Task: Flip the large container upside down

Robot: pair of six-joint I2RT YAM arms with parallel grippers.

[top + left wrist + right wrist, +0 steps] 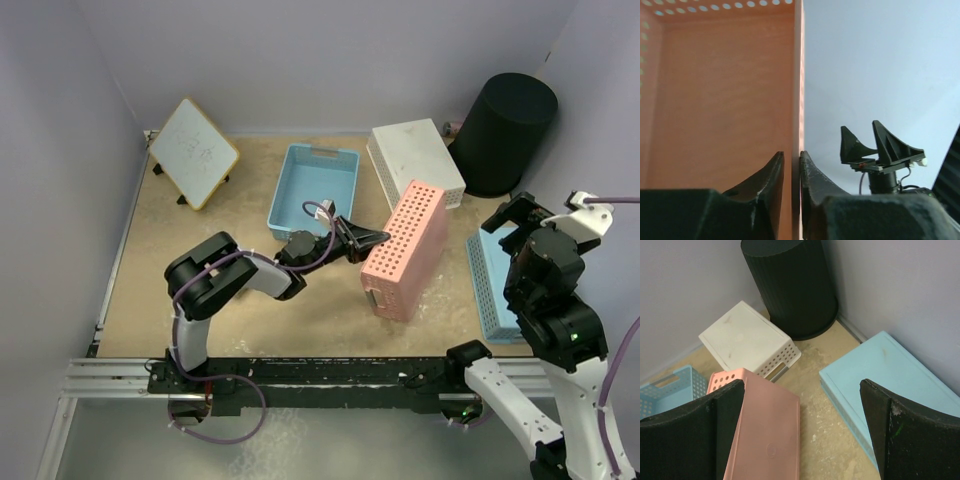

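The large container, a black ribbed wastebasket (505, 130), stands in the back right corner with its closed flat end up and its wider rim on the table. It also shows in the right wrist view (792, 285). My right gripper (545, 215) is open and empty (802, 385), held in front of and above the wastebasket, apart from it. My left gripper (372, 240) is mid-table, far from the wastebasket. It is shut (792, 156) on the thin wall of a pink lattice basket (405, 250) that stands tilted on its side.
A blue basket (495, 285) lies upside down by the right arm, and a white one (415, 160) lies upside down left of the wastebasket. An open blue basket (315, 185) and a small whiteboard (193, 152) sit at the back. Walls close in the wastebasket's corner.
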